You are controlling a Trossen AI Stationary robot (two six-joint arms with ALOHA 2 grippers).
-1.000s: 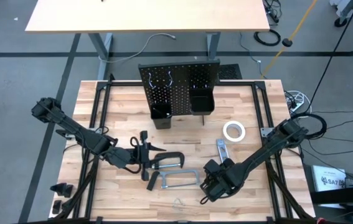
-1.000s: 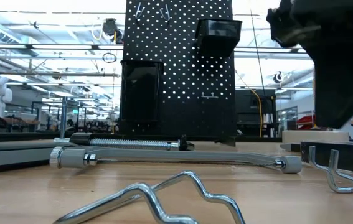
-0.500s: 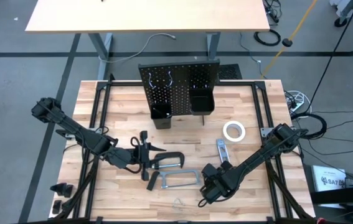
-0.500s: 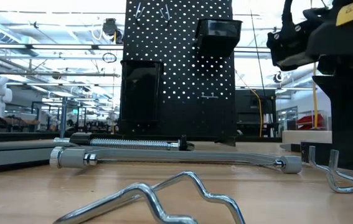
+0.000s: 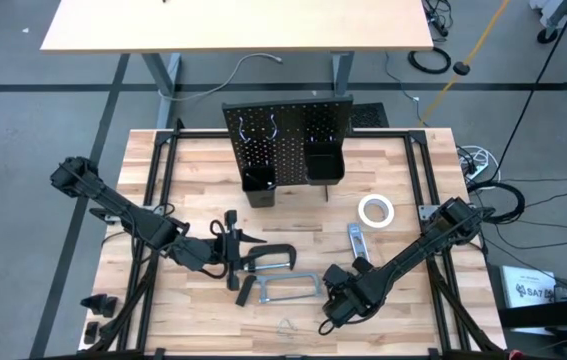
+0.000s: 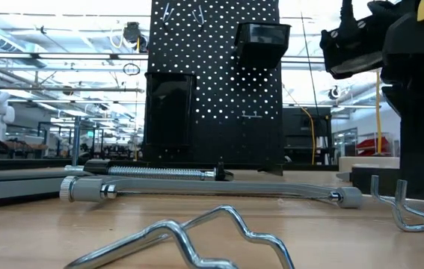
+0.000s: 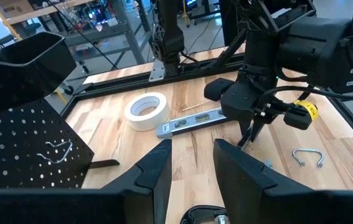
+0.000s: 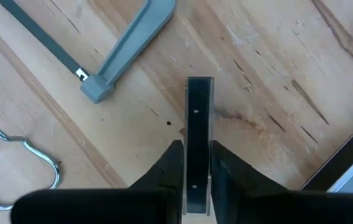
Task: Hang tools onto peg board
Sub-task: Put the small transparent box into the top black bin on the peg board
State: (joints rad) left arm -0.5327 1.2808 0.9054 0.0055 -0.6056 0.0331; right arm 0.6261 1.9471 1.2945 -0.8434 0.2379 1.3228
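Observation:
The black peg board [image 5: 285, 140] stands upright at the far middle of the table, with two bins on it. On the table lie the white tape roll [image 5: 375, 211], the grey level [image 5: 358, 240], the grey hacksaw [image 5: 293, 290] and the black C-clamp [image 5: 268, 257]. My right gripper [image 8: 197, 152] is near the hacksaw's right end, shut on a thin black strip [image 8: 199, 118]. My left gripper [image 7: 195, 168] is beside the C-clamp with its fingers apart. A small metal piece [image 7: 206, 214] shows between them; I cannot tell whether they touch it. My right gripper pinches the thin black strip between its two fingers [image 8: 175, 155], which lie along the strip's two long sides. The fingers come steeply from above. The strip's free end [image 8: 199, 84] sticks out past the fingertips and points down at the tabletop.
A bent wire hook [image 5: 288, 325] lies near the table's front edge, close to my right gripper. Another wire hook [image 6: 410, 213] lies at the right in the low view. A black frame [image 5: 153, 200] runs along the table's sides.
My right gripper has shifted a little toward the table's near edge and has tipped more upright over the spot beside the hacksaw. The tools on the table have kept their places.

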